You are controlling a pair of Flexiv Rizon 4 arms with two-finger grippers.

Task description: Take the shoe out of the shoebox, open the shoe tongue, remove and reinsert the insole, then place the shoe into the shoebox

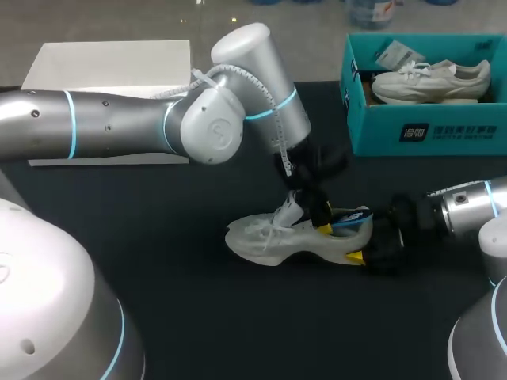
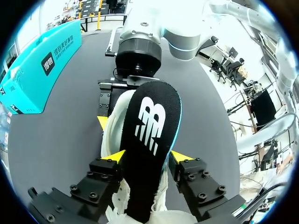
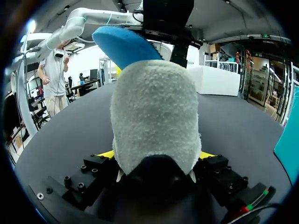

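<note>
The right claw (image 3: pixel 156 156) is clamping the heel of the white sneaker (image 1: pixel 265 237), steadying it upright on the tabletop (image 1: pixel 190 309), probably so the insole (image 2: pixel 152 116) can slide freely. The left claw (image 2: pixel 147 156) is pinching the insole across its width, the insole sticking up out of the sneaker's opening.

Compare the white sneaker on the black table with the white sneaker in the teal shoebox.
The table sneaker is gripped by the right hand; the boxed sneaker sits untouched in the teal shoebox. The table sneaker's black insole sticks out, held by the left hand; the boxed sneaker shows none. Both are white, laced.
</note>
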